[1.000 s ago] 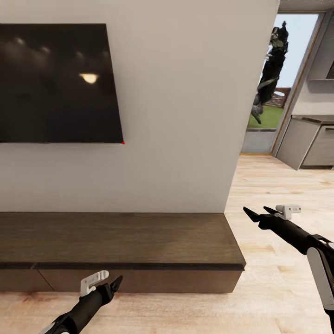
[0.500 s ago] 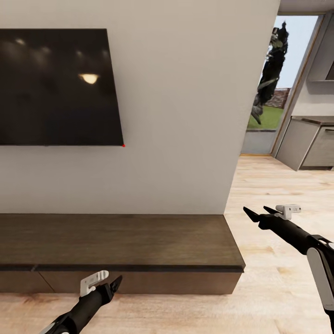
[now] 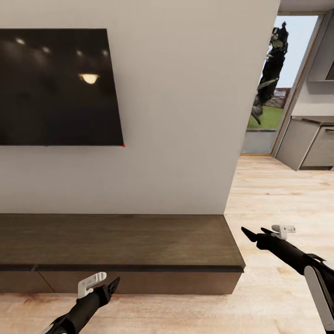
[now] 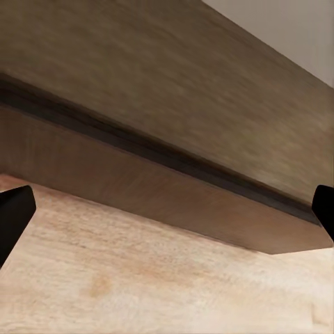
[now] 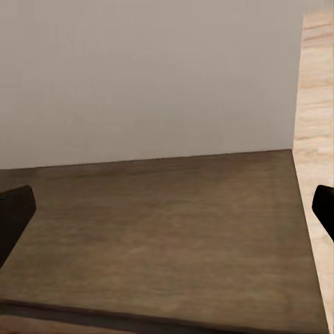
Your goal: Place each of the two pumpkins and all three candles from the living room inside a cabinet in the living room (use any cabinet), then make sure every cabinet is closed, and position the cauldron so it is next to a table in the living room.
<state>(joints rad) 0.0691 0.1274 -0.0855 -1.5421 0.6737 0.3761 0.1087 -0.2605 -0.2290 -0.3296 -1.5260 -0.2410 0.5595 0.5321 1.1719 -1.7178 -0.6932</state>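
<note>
A: What is seen ahead?

B: The cabinet (image 3: 120, 241) is seen low against a pale wall (image 3: 185, 116), its dark flat top bare and its drawer fronts shut flush. A black screen (image 3: 55, 86) is mounted on the wall above its left part. To the right, a light wood floor (image 3: 278, 185) runs toward a doorway (image 3: 273, 93) and grey units (image 3: 311, 144).

A: Where is the left gripper placed?

B: The left gripper (image 3: 107, 284) is held low in front of the cabinet's drawer face, just under the top's edge. In the left wrist view its fingertips (image 4: 14, 212) are set at opposite edges, so the jaws are spread wide, with nothing between them; the cabinet front and floor are seen beyond.

A: And the right gripper?

B: The right gripper (image 3: 254, 231) is held past the cabinet's right end, above the floor. In the right wrist view its fingertips (image 5: 15, 209) are likewise spread wide and nothing is held; the cabinet top and wall are seen past them.
</note>
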